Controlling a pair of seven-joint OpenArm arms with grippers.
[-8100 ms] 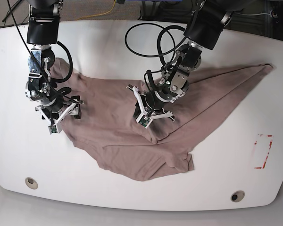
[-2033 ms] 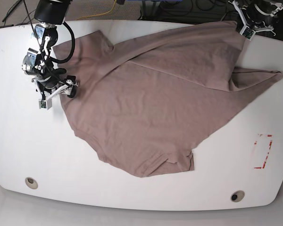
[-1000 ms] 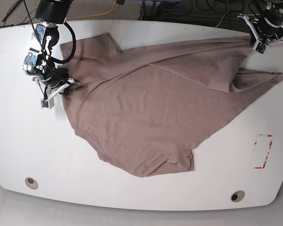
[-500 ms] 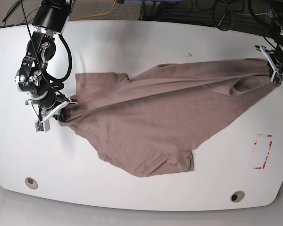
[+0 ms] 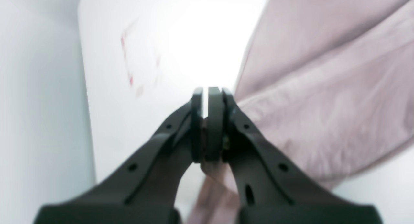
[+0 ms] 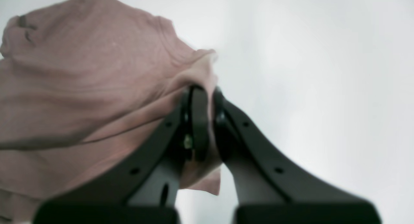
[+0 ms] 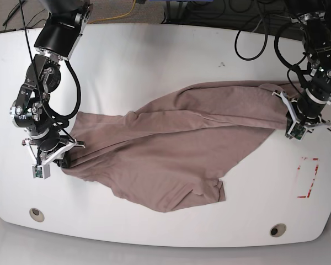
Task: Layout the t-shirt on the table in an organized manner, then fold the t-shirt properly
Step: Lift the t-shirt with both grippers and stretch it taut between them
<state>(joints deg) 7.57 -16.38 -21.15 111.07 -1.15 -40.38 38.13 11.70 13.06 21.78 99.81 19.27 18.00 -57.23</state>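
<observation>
Left wrist view shows the left gripper [image 5: 207, 94] pinched tight on a thin edge of the t-shirt [image 5: 323, 97], which could slip free under tension. Right wrist view has the right gripper [image 6: 203, 91] clamped on a bunched corner. Base view shows the t-shirt [image 7: 176, 149] rumpled across the table [image 7: 154, 61], so uneven pulling may leave it skewed.

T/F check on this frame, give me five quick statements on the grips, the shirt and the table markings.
1. Both grippers are shut on the t-shirt. True: the left gripper and the right gripper each pinch fabric.
2. The t-shirt lies flat and neatly folded. False: it is stretched between the grippers, wrinkled and unfolded.
3. The red tape mark is covered by fabric. False: it lies bare on the table, beside the shirt.
4. Two round grommet holes show near the table's front edge. True.
5. The left gripper hangs open above the table. False: its jaws are closed on cloth.
</observation>
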